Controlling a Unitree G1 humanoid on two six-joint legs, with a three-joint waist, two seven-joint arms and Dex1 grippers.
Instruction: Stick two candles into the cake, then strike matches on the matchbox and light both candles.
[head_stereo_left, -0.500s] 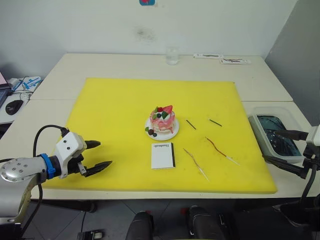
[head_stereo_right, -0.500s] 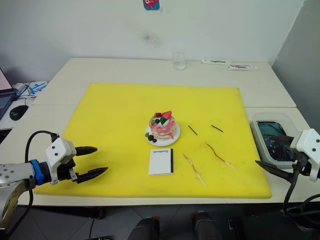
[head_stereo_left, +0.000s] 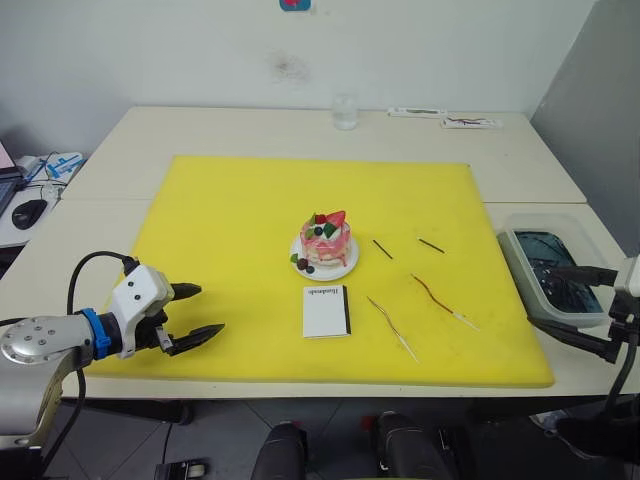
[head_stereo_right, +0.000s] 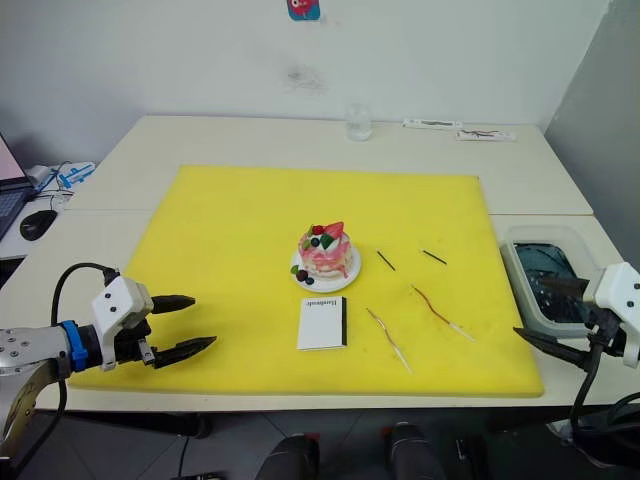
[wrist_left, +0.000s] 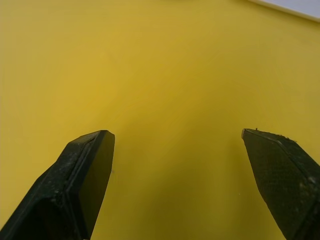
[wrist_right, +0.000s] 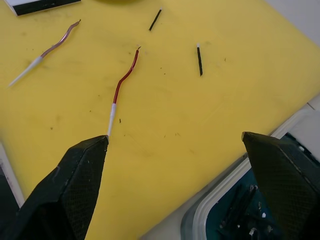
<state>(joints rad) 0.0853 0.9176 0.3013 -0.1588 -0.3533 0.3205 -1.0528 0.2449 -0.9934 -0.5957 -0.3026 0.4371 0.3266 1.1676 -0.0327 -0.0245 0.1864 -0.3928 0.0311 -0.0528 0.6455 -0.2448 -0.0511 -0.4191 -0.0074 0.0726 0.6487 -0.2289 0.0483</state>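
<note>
Both candles (head_stereo_right: 438, 311) lie on the mat at four o'clock from the cake (head_stereo_right: 325, 253), nearer the wide-open, empty right hand (head_stereo_right: 552, 321); the left hand (head_stereo_right: 183, 323), also wide, is well apart.

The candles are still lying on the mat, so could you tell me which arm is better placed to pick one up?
Probably the right. Both candles lie right of the cake, nearer the open right gripper; the open left gripper sits across the mat.

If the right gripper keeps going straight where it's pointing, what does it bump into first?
Probably the nearer candle: the open right gripper points across the yellow mat toward it, though depth is hard to judge.
</note>
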